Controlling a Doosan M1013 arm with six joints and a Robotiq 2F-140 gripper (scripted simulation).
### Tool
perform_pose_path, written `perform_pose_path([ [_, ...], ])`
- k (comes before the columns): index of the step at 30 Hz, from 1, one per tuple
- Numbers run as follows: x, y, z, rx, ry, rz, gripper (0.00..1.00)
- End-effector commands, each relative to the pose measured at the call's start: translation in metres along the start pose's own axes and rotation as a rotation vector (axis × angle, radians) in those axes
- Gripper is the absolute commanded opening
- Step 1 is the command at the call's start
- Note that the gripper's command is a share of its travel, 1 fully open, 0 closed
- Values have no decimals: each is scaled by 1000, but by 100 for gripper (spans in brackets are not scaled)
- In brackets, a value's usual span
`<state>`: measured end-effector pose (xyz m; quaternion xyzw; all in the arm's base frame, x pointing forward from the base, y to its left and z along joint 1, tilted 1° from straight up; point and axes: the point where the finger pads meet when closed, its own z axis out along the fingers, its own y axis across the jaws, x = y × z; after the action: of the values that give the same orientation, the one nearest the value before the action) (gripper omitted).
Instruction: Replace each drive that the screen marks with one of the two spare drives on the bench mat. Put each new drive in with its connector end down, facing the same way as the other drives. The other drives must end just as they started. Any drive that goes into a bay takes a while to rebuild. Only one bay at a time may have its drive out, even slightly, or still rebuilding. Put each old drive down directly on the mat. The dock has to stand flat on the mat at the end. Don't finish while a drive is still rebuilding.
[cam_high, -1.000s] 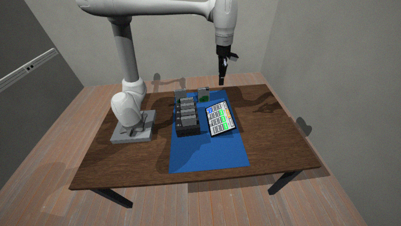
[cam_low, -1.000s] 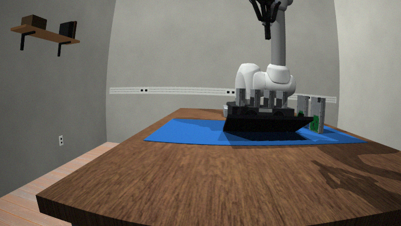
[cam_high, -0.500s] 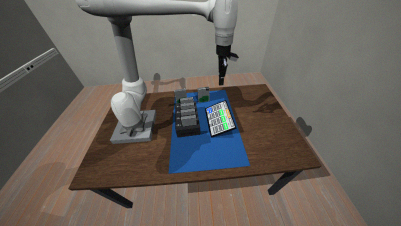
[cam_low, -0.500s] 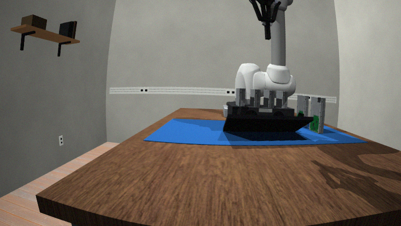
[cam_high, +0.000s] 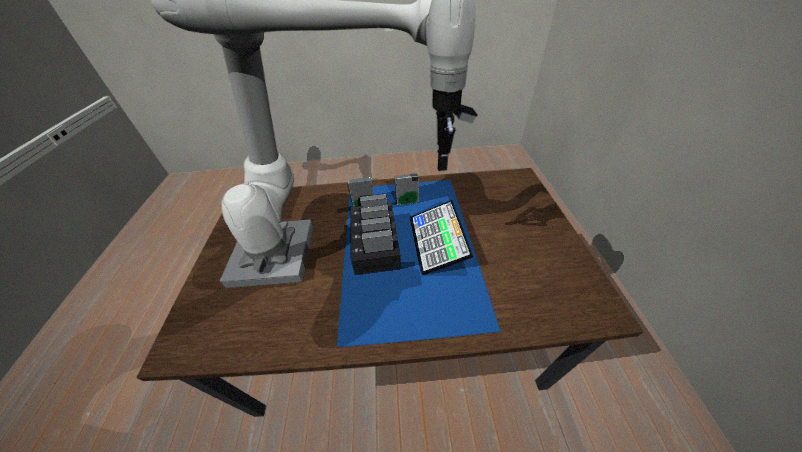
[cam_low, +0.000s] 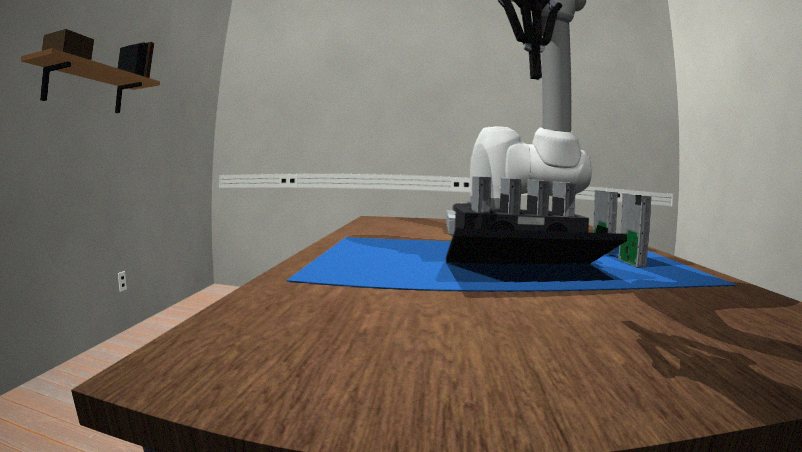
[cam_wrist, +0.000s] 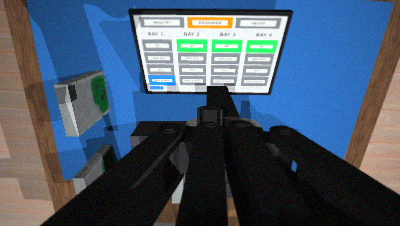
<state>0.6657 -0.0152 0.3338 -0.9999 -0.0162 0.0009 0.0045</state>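
My gripper (cam_high: 443, 167) (cam_low: 535, 76) (cam_wrist: 216, 102) is shut and empty, high above the table. The black dock (cam_high: 376, 265) (cam_wrist: 149, 129) stands on the blue mat (cam_high: 415, 314) (cam_low: 359, 263) (cam_wrist: 325, 115), with several grey drives upright in a row in its bays. Two drives stand upright on the mat beyond the dock's end: one drive (cam_high: 407, 188) (cam_low: 633, 224) (cam_wrist: 84, 102) with green board low down, and another drive (cam_high: 360, 188) (cam_low: 604, 210) (cam_wrist: 92, 170) nearer the robot base. The screen (cam_high: 440, 241) (cam_wrist: 210, 62) lights orange "degraded", bay 1's blue bottom box with a short blue bar, and green top boxes for bays 2, 3 and 4.
The tilted screen stands beside the dock; its black back (cam_low: 527, 248) faces the exterior view. The robot base (cam_high: 266, 261) is on the dock's other side. The wooden table (cam_high: 539, 291) (cam_low: 404, 348) surrounds the mat. A wall shelf (cam_low: 92, 67) is far off at the left.
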Motion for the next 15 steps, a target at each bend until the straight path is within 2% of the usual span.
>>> perform_pose_path([
  [1, 0, 0, -1, 0, 1, 0, 10],
  [15, 0, 0, -1, 0, 1, 0, 10],
])
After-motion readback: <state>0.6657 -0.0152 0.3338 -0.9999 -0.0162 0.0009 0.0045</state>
